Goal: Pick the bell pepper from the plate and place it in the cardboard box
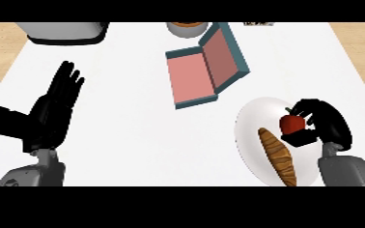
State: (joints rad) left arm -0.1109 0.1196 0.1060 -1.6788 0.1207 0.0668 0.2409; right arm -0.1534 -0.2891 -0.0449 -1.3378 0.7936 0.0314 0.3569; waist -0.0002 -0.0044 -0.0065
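Presently right hand [321,125] curls round bell pepper [291,123] over plate [251,125]; cardboard box [194,77] awaits; left hand [53,108] open.

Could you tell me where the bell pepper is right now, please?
In the head view, the bell pepper is at the right side, over the white plate, with the right robot hand curled round it, just beside the bread.

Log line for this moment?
right robot hand: shut on bell pepper | over plate | box: open | left robot hand: resting
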